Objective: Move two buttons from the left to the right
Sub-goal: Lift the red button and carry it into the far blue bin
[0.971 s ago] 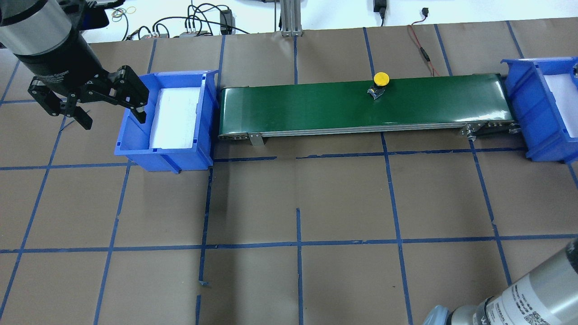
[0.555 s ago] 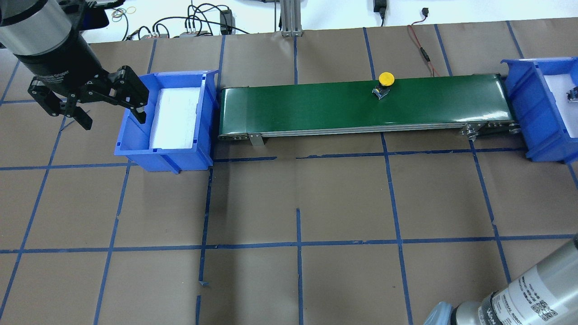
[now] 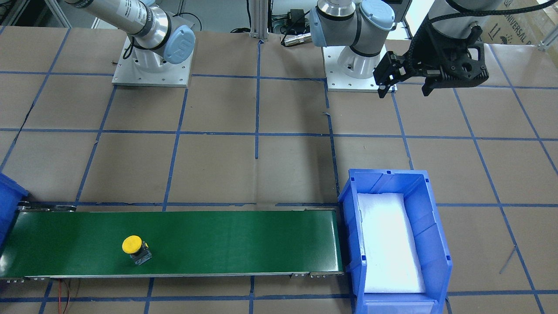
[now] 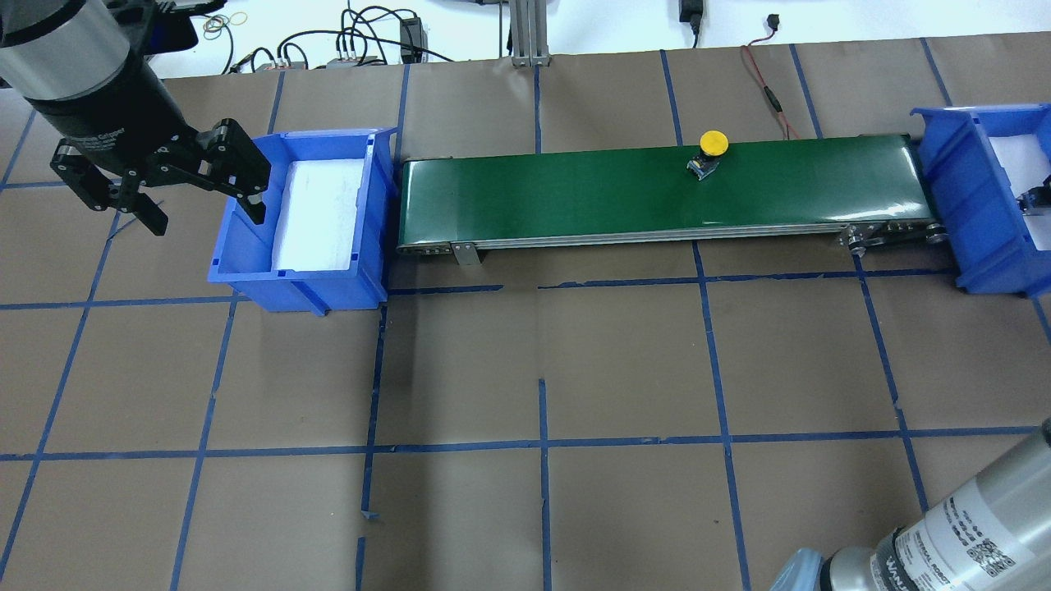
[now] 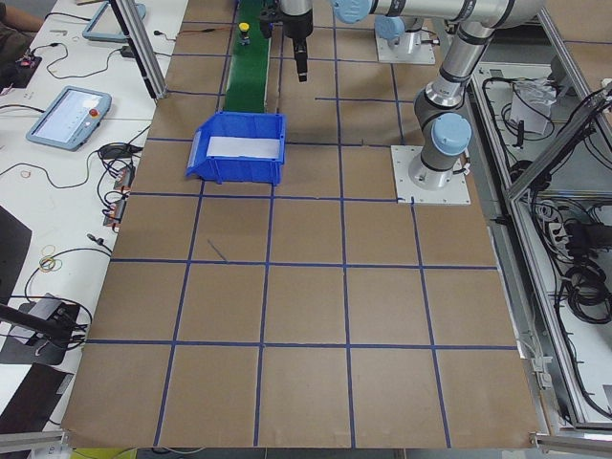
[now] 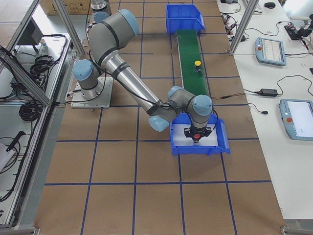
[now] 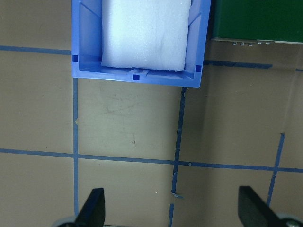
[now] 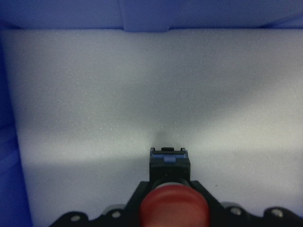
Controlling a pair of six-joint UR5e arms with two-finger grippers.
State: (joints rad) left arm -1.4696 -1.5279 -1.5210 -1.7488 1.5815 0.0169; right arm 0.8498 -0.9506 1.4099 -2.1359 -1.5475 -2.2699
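Worktop (image 4: 624, 353): brown paper ruled into squares by blue tape lines (image 4: 542, 443). A green conveyor belt (image 4: 575, 193) runs along its far side in the overhead view. A blue bin (image 4: 296, 283) stands at the belt's left end, lined with a white foam pad (image 4: 316, 213). A second blue bin (image 4: 956, 176), also foam-lined (image 8: 142, 85), stands at the right end. Black cables (image 4: 361, 41), an aluminium post (image 4: 525, 33) and a red wire (image 4: 768, 90) lie beyond the belt. Two teach pendants (image 6: 271, 51) rest on a white side bench.
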